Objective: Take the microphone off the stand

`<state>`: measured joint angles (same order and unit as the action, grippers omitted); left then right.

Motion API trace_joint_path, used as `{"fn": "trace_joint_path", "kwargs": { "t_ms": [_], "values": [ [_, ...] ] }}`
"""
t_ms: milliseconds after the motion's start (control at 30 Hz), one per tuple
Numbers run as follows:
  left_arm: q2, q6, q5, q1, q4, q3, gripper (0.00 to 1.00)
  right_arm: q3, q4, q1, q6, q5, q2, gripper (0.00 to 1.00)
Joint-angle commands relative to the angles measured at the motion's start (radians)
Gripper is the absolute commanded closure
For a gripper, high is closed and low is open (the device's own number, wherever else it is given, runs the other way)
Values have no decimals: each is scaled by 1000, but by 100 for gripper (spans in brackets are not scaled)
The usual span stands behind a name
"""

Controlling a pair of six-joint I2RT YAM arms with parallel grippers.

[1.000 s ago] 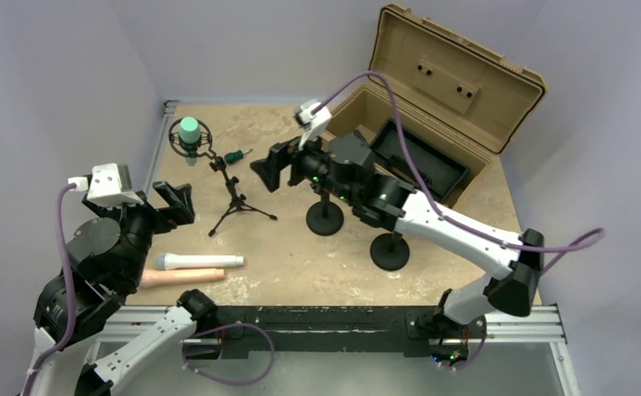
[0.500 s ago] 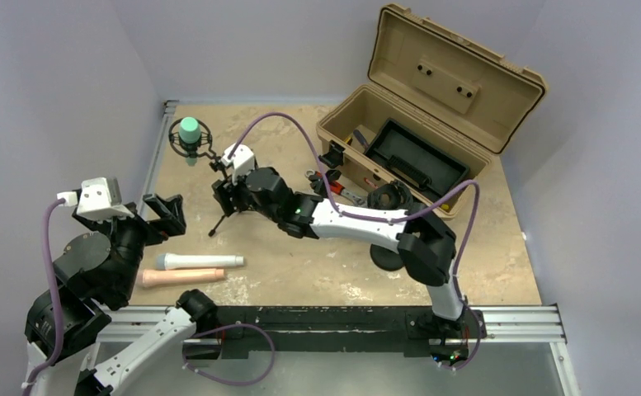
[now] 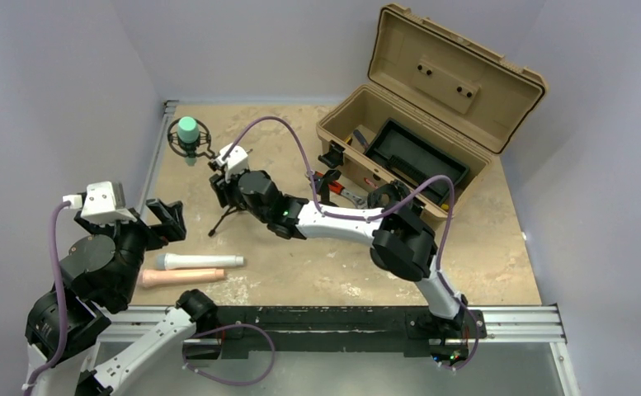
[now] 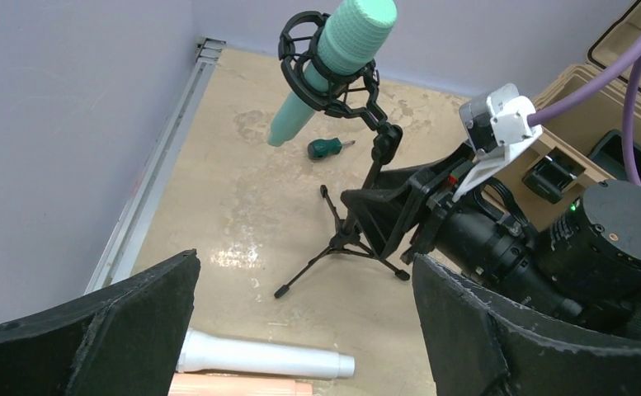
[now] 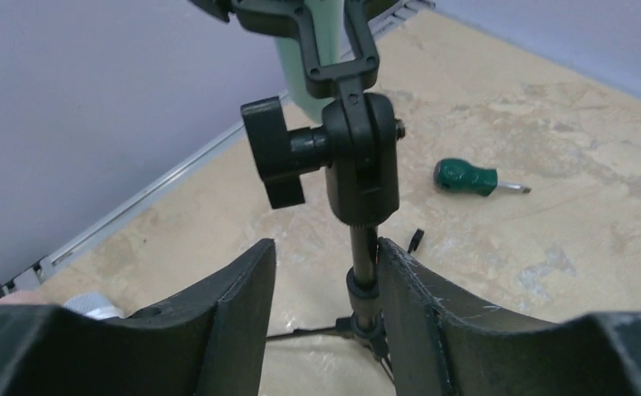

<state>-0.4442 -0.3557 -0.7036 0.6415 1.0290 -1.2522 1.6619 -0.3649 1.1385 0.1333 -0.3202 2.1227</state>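
The teal microphone (image 3: 188, 129) sits in a black shock mount on a small tripod stand (image 3: 228, 211) at the back left. It also shows in the left wrist view (image 4: 336, 51). My right gripper (image 3: 222, 186) is open with its jaws on either side of the stand's pole (image 5: 364, 257), just below the swivel knob (image 5: 272, 162). The pole lies against the right finger (image 5: 432, 305), with a gap to the left one. My left gripper (image 3: 165, 217) is open and empty, held above the table in front of the stand (image 4: 346, 238).
A silver cylinder (image 3: 199, 261) and a peach one (image 3: 181, 277) lie below the left gripper. A green screwdriver (image 5: 473, 177) lies behind the stand. An open tan toolbox (image 3: 432, 107) stands at the back right, with a red tool (image 3: 333, 183) in front of it.
My right arm swung left from the table's middle to the stand, and its jaws now straddle the pole. The left arm shifted only slightly.
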Motion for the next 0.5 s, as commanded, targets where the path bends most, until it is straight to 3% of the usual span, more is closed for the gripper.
{"fn": "trace_joint_path", "kwargs": {
  "t_ms": [0,333,467],
  "values": [
    [18,11,-8,-8,11,2,3,84,-74,0,-53,-59,32,56],
    [24,-15,7,-8,25,4,3,32,-158,-25,-173,-103,40,72],
    [17,-25,13,-8,31,-1,3,-24,-197,-40,-229,-85,11,87]
  ]
}}
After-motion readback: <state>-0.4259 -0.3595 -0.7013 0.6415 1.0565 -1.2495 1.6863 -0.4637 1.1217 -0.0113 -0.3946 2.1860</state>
